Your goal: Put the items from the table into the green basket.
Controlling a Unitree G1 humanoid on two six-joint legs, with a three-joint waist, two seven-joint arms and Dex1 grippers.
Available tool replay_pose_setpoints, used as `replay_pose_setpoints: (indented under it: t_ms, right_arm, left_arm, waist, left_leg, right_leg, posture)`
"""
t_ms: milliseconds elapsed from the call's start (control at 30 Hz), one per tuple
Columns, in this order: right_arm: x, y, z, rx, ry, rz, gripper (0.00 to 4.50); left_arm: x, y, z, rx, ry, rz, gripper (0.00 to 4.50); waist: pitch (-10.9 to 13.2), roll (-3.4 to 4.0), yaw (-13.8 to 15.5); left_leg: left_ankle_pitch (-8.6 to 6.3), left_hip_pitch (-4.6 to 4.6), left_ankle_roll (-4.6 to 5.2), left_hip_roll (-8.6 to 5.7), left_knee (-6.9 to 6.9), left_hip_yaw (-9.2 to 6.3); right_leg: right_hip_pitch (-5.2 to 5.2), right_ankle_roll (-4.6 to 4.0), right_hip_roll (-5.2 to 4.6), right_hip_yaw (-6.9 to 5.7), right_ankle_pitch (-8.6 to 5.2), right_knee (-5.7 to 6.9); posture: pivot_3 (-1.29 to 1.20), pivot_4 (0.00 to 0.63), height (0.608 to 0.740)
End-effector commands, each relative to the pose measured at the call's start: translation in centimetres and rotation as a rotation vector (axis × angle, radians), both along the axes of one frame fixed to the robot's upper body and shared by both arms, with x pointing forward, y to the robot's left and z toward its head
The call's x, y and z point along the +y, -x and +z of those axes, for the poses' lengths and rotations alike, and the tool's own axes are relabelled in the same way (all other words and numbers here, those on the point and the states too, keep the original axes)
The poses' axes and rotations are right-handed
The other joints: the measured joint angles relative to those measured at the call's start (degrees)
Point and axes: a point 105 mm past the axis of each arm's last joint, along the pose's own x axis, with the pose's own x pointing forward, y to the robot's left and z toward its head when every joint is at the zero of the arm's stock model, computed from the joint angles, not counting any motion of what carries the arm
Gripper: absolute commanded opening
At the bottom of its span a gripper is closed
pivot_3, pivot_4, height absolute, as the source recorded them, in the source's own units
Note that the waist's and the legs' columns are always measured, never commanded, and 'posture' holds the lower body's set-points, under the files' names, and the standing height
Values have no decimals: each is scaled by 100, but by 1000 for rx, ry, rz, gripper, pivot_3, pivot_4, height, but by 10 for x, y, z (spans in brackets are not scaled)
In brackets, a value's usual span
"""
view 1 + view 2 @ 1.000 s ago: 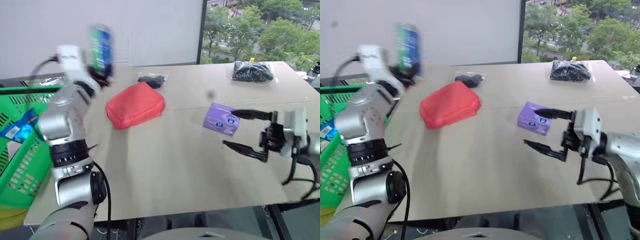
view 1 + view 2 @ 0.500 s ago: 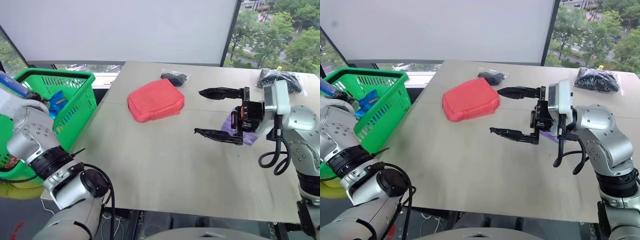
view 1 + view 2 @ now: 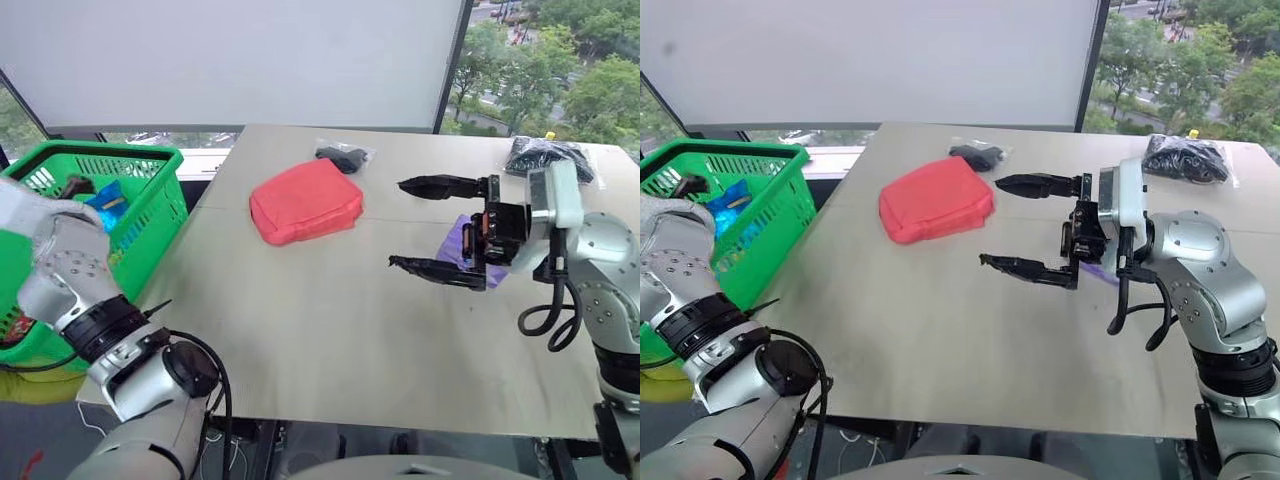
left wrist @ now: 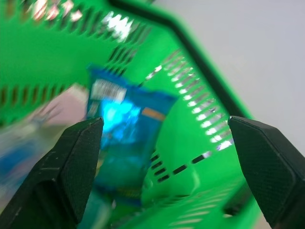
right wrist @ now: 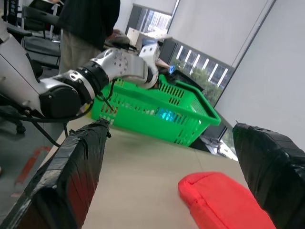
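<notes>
Items on the table (image 3: 330, 340), listed for you from the near edge outward. Your right gripper (image 3: 432, 226) hangs above the right half of the table, level and pointing toward the left edge, its two black fingers (image 3: 435, 186) spread wide with nothing between them. The purple packet (image 3: 462, 238) lies flat just behind that gripper, partly hidden by it, a little right of the table's middle. The red soft zip pouch (image 3: 305, 200) lies flat on the left part of the table, closer to the far edge than the near one, apart from the packet. One clear bag of black things (image 3: 343, 157) sits just beyond the pouch, close to the far edge; you cannot tell from these views whether the two touch. A second clear bag of black things (image 3: 548, 156) rests at the far right corner, well apart from the rest. The green basket (image 3: 150, 215) stands off the left edge of the table, beside it, with a blue packet (image 4: 121, 129) lying inside against its lattice wall. Your left gripper (image 4: 167, 162) is over the basket's open top, its fingers (image 4: 76, 162) spread wide and empty, looking down on the blue packet. In the right wrist view a person (image 5: 88, 24) in dark top and light trousers stands beyond the basket.
</notes>
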Motion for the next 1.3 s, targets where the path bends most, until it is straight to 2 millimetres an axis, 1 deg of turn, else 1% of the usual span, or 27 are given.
replay_pose_setpoints:
  t_ms: [33,100,133,167,200,233,300,333,400,467,533,600,633,700,733,833,967,1000,1033,1067,1200,1233,1267,1300]
  right_arm:
    - [-17,0,7,-34,2,-84,4500]
    - [-30,-1,1,-16,38,-145,4500]
    - [-40,-2,-6,-2,74,-195,4500]
    - [-46,-2,-10,7,100,-227,4500]
    - [-56,-3,-17,20,137,-285,4500]
    - [-62,-4,-21,29,161,-321,4500]
    - [-80,-1,-37,65,246,-392,4500]
    - [-88,1,-42,82,277,-421,4500]
    - [-101,6,-50,108,317,-474,4500]
    - [-108,9,-52,120,330,-512,4500]
    - [-112,12,-53,132,327,-536,4500]
    - [-114,16,-55,137,329,-553,4500]
    - [-114,18,-55,140,326,-560,4500]
    - [-114,20,-56,147,320,-571,4500]
    - [-114,21,-57,147,320,-575,4500]
    - [-114,25,-57,156,311,-586,4500]
    - [-117,32,-62,191,332,-602,4500]
    - [-118,33,-64,199,344,-610,4500]
    - [-121,34,-66,205,354,-627,4500]
    - [-123,35,-67,215,356,-644,4500]
    - [-129,36,-70,268,345,-699,4500]
    - [-130,36,-71,277,344,-711,4500]
    - [-131,36,-71,280,345,-722,4500]
    - [-131,35,-72,279,347,-728,4500]
  left_arm:
    - [-98,-33,49,-124,-230,-462,4416]
    - [-158,-41,38,-97,-213,-767,4416]
    - [-200,-39,24,-42,-198,-990,4416]
    - [-226,-33,14,1,-185,-1136,4416]
    - [-252,-27,-9,123,-211,-1280,4416]
    - [-265,-21,-25,214,-230,-1360,4416]
    - [-294,-12,-43,279,-162,-1543,4416]
    - [-303,-13,-50,300,-153,-1583,4416]
    - [-321,-20,-59,323,-229,-1641,4416]
    - [-341,-25,-62,328,-237,-1714,4416]
    - [-356,-33,-67,365,-230,-1741,4416]
    - [-371,-43,-73,413,-194,-1741,4416]
    - [-379,-48,-76,431,-168,-1733,4416]
    - [-394,-53,-84,469,-130,-1744,4416]
    - [-400,-55,-87,482,-141,-1746,4416]
    - [-416,-63,-104,547,-225,-1697,4416]
    - [-423,-65,-130,614,-390,-1666,4416]
    - [-424,-65,-134,618,-408,-1666,3882]
    - [-425,-64,-136,618,-410,-1668,3661]
    - [-426,-64,-137,611,-406,-1674,3252]
    - [-428,-63,-135,585,-383,-1695,1399]
    - [-427,-64,-134,580,-378,-1698,725]
    - [-426,-64,-133,573,-369,-1701,547]
    - [-425,-64,-133,566,-360,-1704,259]
  waist:
    - [-4,-6,63]
    - [-11,1,92]
    - [-15,8,102]
    - [-19,12,98]
    - [-20,15,82]
    - [-22,20,16]
    - [-29,42,-156]
    - [-28,44,-216]
    - [-28,52,-367]
    - [-25,61,-470]
    - [-12,77,-553]
    - [3,109,-634]
    - [2,119,-674]
    - [2,119,-788]
    - [4,121,-857]
    - [11,118,-942]
    - [17,112,-955]
    - [18,111,-956]
    - [18,111,-955]
    - [17,112,-959]
    - [14,118,-973]
    - [14,118,-973]
    - [13,119,-969]
    - [13,119,-968]
  left_leg:
    - [0,-3,0,-3,1,-9]
    - [0,-5,1,-7,1,-9]
    - [0,-6,2,-8,1,-9]
    - [0,-4,4,-9,2,-8]
    - [-1,-3,6,-9,1,-7]
    - [-2,-3,7,-8,2,-2]
    - [-1,1,8,-3,-2,8]
    - [-1,1,8,1,-3,13]
    - [0,7,7,13,-1,29]
    - [0,23,6,14,0,53]
    - [0,38,6,14,-1,63]
    - [-9,88,23,9,-6,66]
    - [-16,111,35,8,-8,68]
    - [-18,114,39,8,-10,84]
    - [-17,113,37,9,-9,90]
    - [-13,116,28,19,-11,117]
    - [-16,120,34,17,-11,133]
    - [-17,121,36,16,-11,138]
    - [-28,124,55,15,-11,144]
    - [-29,124,57,15,-11,147]
    - [-31,129,60,15,-10,153]
    - [-31,127,61,15,-10,153]
    - [-31,127,61,15,-10,153]
    - [-32,126,62,15,-10,152]
  right_leg:
    - [2,-1,-4,-9,0,0]
    - [4,-1,-12,-11,1,-3]
    - [8,0,-13,-10,1,-8]
    - [10,0,-14,-10,1,-11]
    - [12,0,-13,-8,1,-11]
    - [12,0,-11,-3,1,-12]
    - [9,-1,-1,8,0,-8]
    - [8,-3,1,12,-1,-6]
    - [9,-9,15,24,-4,0]
    - [12,-13,23,47,-7,23]
    - [29,-14,27,59,-8,33]
    - [101,-12,43,60,-12,13]
    - [139,-11,81,56,-13,-8]
    - [149,-7,92,60,-14,-25]
    - [149,-7,94,62,-14,-25]
    - [145,-7,92,89,-14,-24]
    - [142,-3,95,109,-13,-26]
    - [142,2,98,111,-16,-27]
    - [144,5,98,117,-18,-27]
    - [144,7,98,120,-18,-27]
    - [144,11,102,125,-18,-24]
    - [144,12,104,125,-19,-24]
    - [144,13,105,125,-19,-24]
    - [144,15,104,124,-20,-24]
  posture:
    - [178,0,740]
    - [160,0,740]
    - [148,0,740]
    - [134,0,740]
    - [108,0,740]
    - [99,0,740]
    - [59,0,740]
    - [41,0,740]
    - [6,0,740]
    - [-24,0,740]
    - [-36,0,740]
    - [-50,0,740]
    - [-50,0,740]
    - [-67,0,740]
    - [-75,0,740]
    - [-94,0,740]
    - [-127,0,740]
    - [-140,0,740]
    - [-146,0,740]
    - [-152,0,740]
    - [-159,0,740]
    - [-161,0,740]
    - [-162,0,740]
    - [-160,0,740]
